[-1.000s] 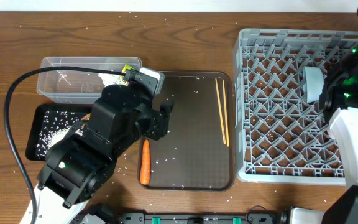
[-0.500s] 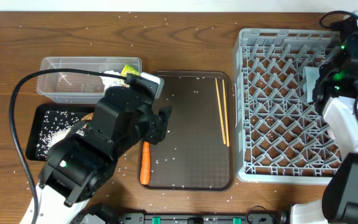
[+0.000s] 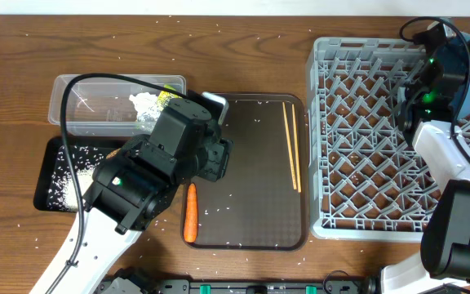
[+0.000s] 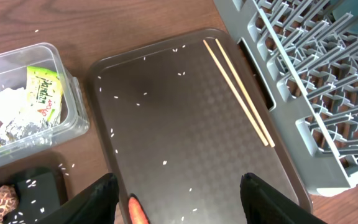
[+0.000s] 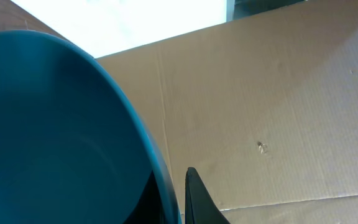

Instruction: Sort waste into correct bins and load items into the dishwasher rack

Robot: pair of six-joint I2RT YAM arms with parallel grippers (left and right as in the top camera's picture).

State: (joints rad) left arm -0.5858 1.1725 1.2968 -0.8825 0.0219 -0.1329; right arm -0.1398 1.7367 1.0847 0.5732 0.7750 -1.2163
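while the left gripper [image 4: 182, 200] hangs partly open over the brown tray [image 4: 185, 124], the right gripper [image 5: 176, 194] pinches the plate [image 5: 48, 124] rim over the rack [image 3: 365, 139].
carrot [image 4: 137, 213] tip shows between the left fingers; chopsticks [image 4: 238, 92] lie near the tray's right edge. wrapper [image 4: 5, 107] and packet [image 4: 44, 93] sit in the tub [image 4: 74, 121]; the left arm partly hides the black tray [image 3: 46, 181] of rice [image 3: 62, 163].

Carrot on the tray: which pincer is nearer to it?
Left. The left pincer hangs open high above the tray; the right pincer is far off at the dishwasher rack, gripping the blue plate.
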